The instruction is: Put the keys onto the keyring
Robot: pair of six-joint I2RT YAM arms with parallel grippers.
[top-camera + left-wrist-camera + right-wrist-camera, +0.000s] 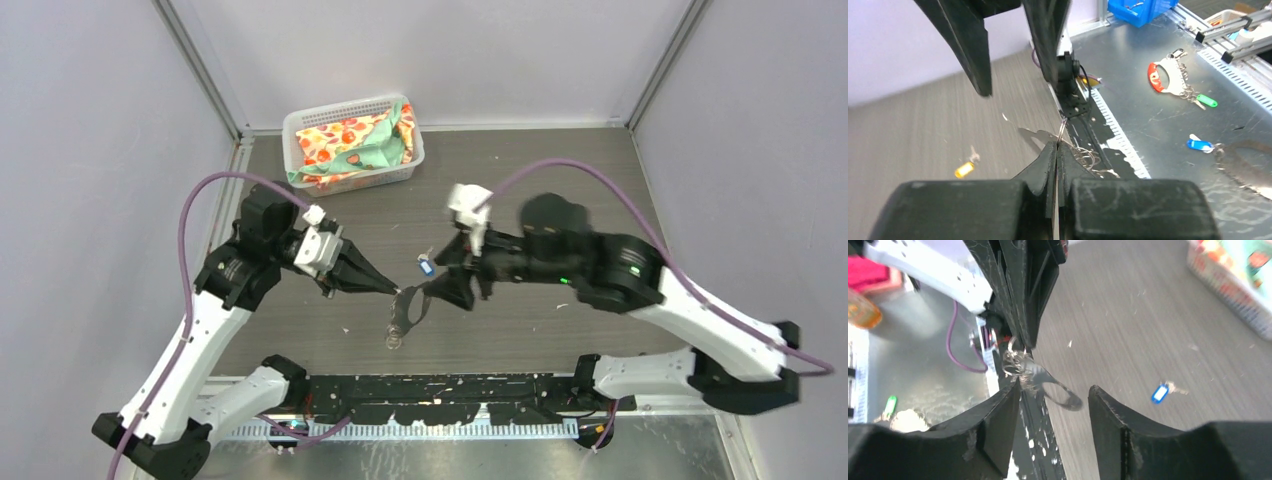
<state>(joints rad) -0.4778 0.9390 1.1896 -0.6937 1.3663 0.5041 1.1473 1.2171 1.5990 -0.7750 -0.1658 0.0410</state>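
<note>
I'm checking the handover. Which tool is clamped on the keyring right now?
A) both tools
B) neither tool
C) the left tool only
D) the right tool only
C: in the left wrist view the left tool is shut tight on the keyring, while in the right wrist view the right tool has its jaws standing apart with the keyring between them.

top: overhead, far | wrists: close, facing opposite ways | shared: keyring (1035, 135)
</note>
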